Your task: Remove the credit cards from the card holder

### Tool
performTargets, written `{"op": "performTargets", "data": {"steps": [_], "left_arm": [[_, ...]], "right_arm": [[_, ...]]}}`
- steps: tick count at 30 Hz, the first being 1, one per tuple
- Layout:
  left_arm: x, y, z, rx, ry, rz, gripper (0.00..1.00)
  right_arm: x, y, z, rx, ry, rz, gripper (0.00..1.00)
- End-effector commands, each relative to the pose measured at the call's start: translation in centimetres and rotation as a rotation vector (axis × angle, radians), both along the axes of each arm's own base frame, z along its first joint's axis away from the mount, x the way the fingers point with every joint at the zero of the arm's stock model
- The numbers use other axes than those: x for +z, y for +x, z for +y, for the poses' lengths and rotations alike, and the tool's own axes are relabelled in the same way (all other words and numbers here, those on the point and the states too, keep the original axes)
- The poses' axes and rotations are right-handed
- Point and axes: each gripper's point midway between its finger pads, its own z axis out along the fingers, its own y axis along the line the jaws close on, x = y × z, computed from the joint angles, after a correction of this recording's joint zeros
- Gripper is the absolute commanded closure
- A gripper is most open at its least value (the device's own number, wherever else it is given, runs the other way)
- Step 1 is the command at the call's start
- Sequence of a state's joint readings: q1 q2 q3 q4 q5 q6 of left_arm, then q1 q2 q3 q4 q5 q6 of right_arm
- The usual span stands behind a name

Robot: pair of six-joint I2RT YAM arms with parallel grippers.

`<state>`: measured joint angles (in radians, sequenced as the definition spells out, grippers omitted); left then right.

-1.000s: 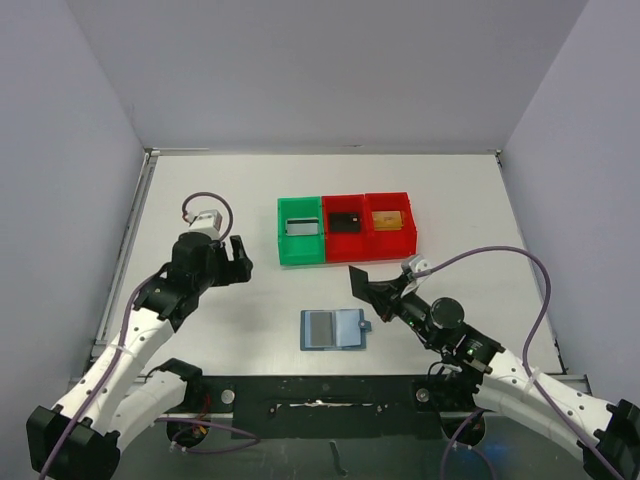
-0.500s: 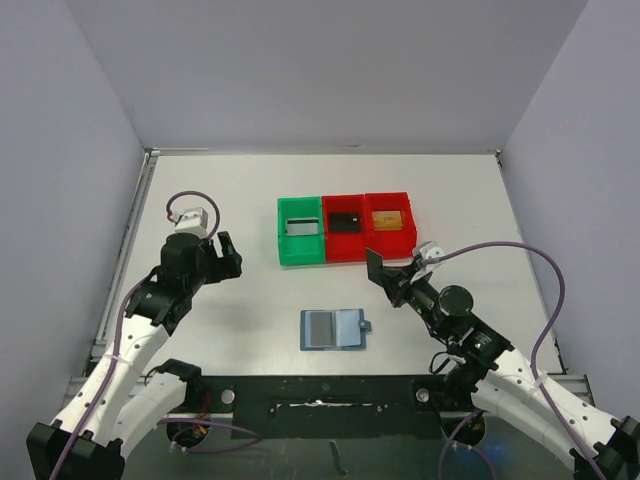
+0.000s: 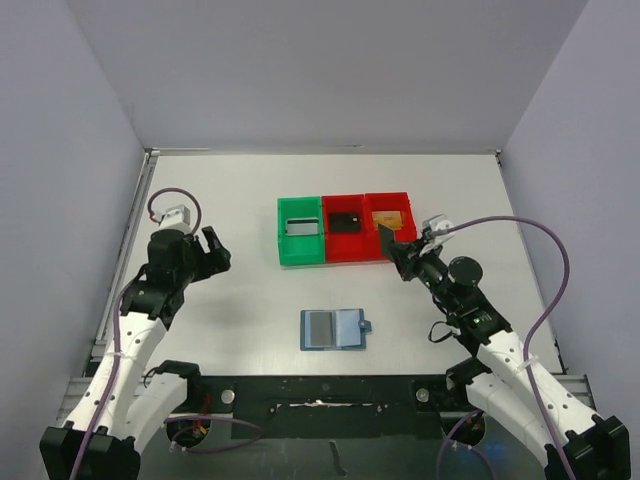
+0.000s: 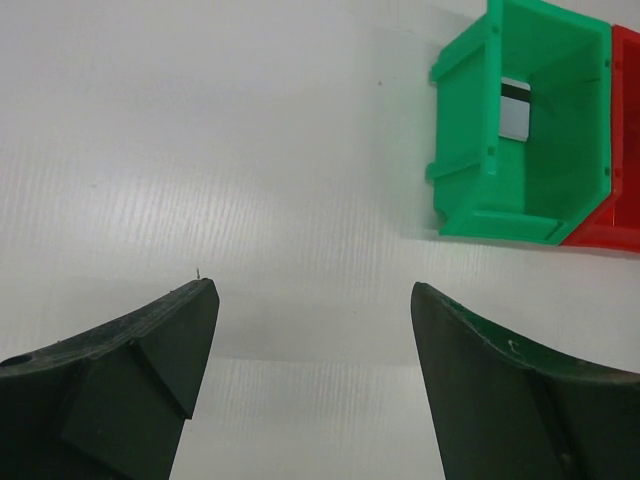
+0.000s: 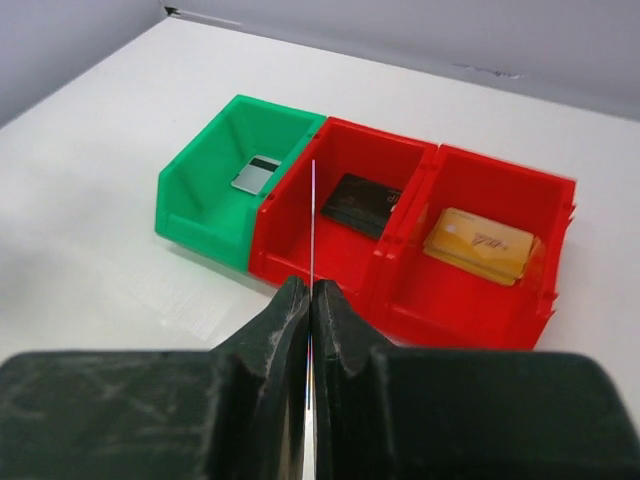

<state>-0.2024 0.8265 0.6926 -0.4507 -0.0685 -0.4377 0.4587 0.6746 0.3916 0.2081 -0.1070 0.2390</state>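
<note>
Evidently the right gripper (image 5: 310, 292) pinches a credit card (image 3: 386, 240) upright beside the red bins (image 5: 440, 310), probably to drop it; left gripper (image 4: 312, 296) hangs released.

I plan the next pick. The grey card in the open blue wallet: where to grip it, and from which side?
Probably its left edge, from above: the grey card lies flat on the left panel of the card holder. Whether that edge is free, I cannot tell.
</note>
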Motion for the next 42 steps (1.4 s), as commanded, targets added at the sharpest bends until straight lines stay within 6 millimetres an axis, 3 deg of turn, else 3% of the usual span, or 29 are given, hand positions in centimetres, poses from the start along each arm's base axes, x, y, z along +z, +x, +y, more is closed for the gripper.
{"op": "performTargets", "data": {"steps": [1,4,6,9,13,19,25,30,36,42], "left_arm": [[1.4,1.6,1.2,0.031,-0.073,-0.061,0.21],[1.8,1.6,2.2,0.059,-0.080,-0.085,0.21],[1.8,1.7,2.3,0.065,-0.077,-0.094,0.21],[1.4,1.8,2.5,0.067,-0.075,-0.079,0.21],[1.3,2.0,2.6,0.063,-0.075,-0.069,0.21],[1.5,1.8,2.3,0.049,-0.089,-0.086,0.21],[1.3,1.8,2.5,0.060,-0.083,-0.078,0.21],[1.3,1.8,2.6,0.067,-0.080,-0.078,0.21],[1.1,1.9,2.7,0.072,-0.081,-0.079,0.21],[0.7,2.1,2.7,0.069,-0.077,-0.060,0.21]], "right_arm": [[5.7,2.6,0.1,0.017,-0.120,-0.178,1.00],[6.7,3.8,1.0,0.084,-0.252,-0.243,1.00],[6.2,4.4,2.4,0.182,-0.361,-0.298,1.00],[3.4,5.1,4.4,0.357,-0.610,-0.336,1.00],[0.3,7.7,5.1,0.375,-0.880,-0.346,1.00],[-0.7,11.5,6.8,0.400,-0.900,-0.357,1.00],[-4.0,14.9,6.9,0.421,-0.932,-0.296,1.00],[-4.3,17.1,7.1,0.421,-0.940,-0.298,1.00],[-7.5,18.3,7.8,0.548,-1.009,-0.270,1.00],[-8.4,19.2,8.3,0.577,-1.029,-0.250,1.00]]}}
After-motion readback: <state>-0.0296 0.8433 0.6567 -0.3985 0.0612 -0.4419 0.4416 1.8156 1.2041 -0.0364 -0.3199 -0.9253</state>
